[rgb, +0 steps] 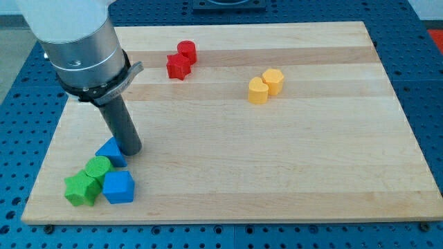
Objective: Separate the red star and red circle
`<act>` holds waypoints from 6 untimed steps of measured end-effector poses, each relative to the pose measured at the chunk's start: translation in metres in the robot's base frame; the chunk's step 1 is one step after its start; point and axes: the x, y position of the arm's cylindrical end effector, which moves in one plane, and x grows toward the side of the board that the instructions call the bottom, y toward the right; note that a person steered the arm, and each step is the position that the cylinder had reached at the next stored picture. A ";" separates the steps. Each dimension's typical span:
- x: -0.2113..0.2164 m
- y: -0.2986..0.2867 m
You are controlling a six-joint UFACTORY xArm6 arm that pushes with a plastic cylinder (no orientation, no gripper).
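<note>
The red star (178,66) and the red circle (186,51) sit touching each other near the view's top, left of centre, the circle just above and right of the star. My tip (132,150) rests on the wooden board (277,159) at the lower left, far below the red pair. It stands right beside a blue block (111,151), touching or nearly touching its right side.
A green circle (97,168), a green star (82,189) and a blue cube (118,187) cluster at the lower left below my tip. A yellow heart-like block (257,91) and a yellow hexagon (273,81) sit together right of centre near the top.
</note>
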 end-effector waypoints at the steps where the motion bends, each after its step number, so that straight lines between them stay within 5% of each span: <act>1: -0.019 0.028; 4: -0.027 0.045; 6: -0.075 0.009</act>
